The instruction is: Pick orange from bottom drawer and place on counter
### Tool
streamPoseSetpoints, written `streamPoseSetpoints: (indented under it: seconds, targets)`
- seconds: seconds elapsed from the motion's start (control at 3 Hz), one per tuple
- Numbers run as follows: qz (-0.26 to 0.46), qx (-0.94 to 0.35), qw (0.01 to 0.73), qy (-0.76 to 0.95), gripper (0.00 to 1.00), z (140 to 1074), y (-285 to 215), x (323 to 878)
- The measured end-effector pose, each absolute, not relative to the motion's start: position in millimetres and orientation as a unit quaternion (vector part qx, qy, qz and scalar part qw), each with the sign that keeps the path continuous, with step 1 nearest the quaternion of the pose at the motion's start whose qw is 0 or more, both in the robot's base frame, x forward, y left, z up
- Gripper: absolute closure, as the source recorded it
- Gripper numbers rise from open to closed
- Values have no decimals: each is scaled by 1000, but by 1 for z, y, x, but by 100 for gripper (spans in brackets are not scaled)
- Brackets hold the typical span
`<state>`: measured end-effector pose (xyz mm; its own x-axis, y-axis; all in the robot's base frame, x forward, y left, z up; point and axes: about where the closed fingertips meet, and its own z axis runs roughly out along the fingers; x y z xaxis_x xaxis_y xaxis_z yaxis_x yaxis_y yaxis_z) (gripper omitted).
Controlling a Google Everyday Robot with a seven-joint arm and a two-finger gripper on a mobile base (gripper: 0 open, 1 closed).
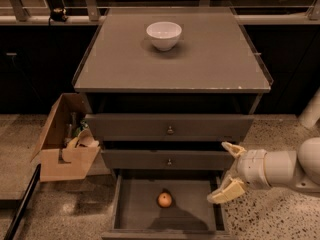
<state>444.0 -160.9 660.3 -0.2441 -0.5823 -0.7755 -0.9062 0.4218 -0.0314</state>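
Note:
The orange (164, 199) lies on the floor of the open bottom drawer (135, 209), near its middle. My gripper (227, 170) hangs at the drawer's right side, above its right wall and to the right of the orange, apart from it. Its two pale fingers are spread wide, one at the level of the middle drawer front and one lower, with nothing between them. The counter (210, 59) is the grey-brown top of the cabinet, above the gripper.
A white bowl (163, 35) stands on the counter toward the back. Two shut drawers with small knobs (170, 130) sit above the open one. An open cardboard box (62, 144) with items stands on the floor at the left of the cabinet.

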Motion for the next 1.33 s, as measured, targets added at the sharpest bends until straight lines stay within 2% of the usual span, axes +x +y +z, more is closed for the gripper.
streamPoseSetpoints:
  seconds: [0.33,1.0,1.33]
  targets:
    - [240,-489,365,755,0,619,-156,460]
    - [341,-490,323,734,0,522,-112,492]
    - [343,-490,322,734,0,521,-112,492]
